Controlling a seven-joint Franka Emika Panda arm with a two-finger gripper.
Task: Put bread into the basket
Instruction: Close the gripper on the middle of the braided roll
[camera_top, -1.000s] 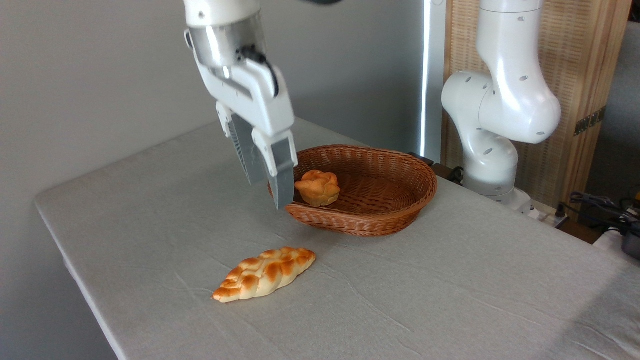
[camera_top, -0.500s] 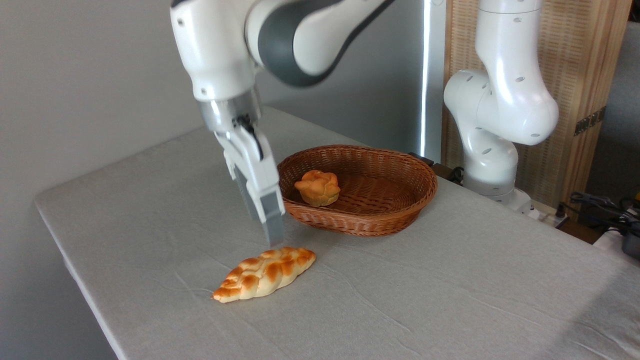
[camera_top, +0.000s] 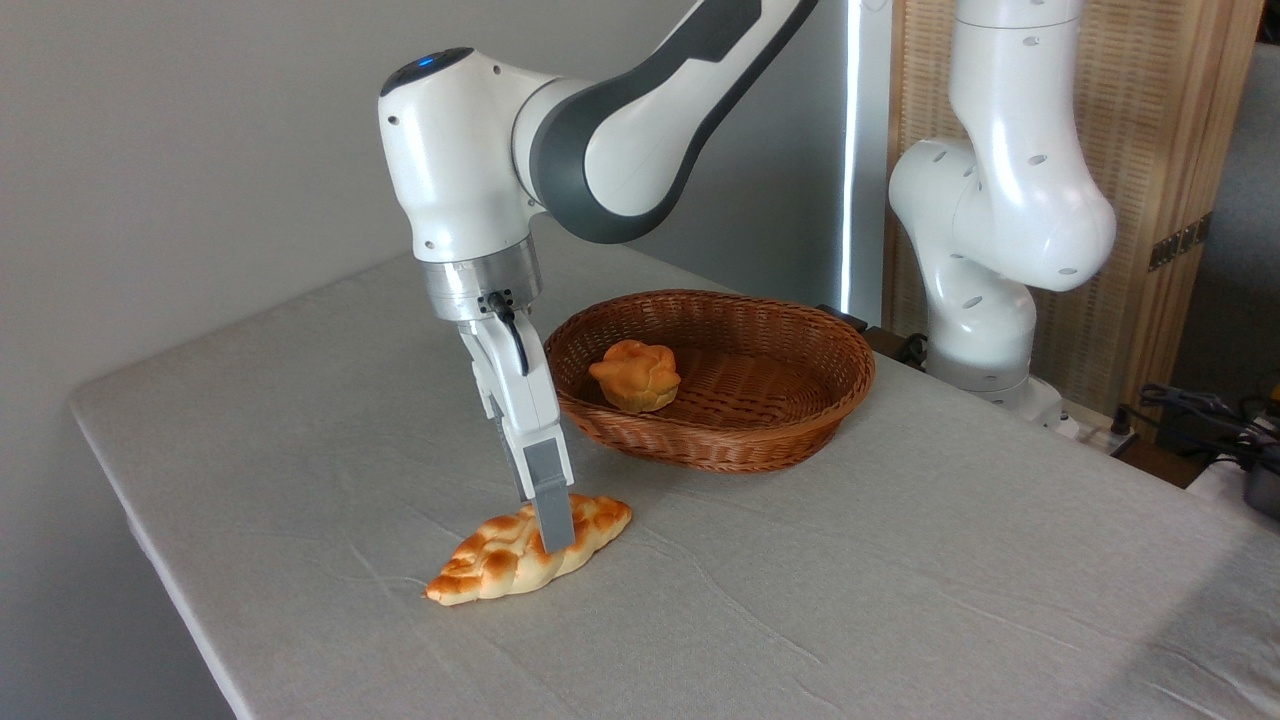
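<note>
Bread lies flat on the counter, with the gripper straight down over its right half. One grey finger crosses the near side of the loaf; the gripper is spread, not pinching. Behind sits the basket, holding a small bun.

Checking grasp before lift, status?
Gripper down at the long braided golden-brown loaf, near finger across its middle; jaws open. Loaf flat on the grey table, outside the oval reddish-brown wicker basket. Small round orange-brown bun already inside; path clear.
</note>
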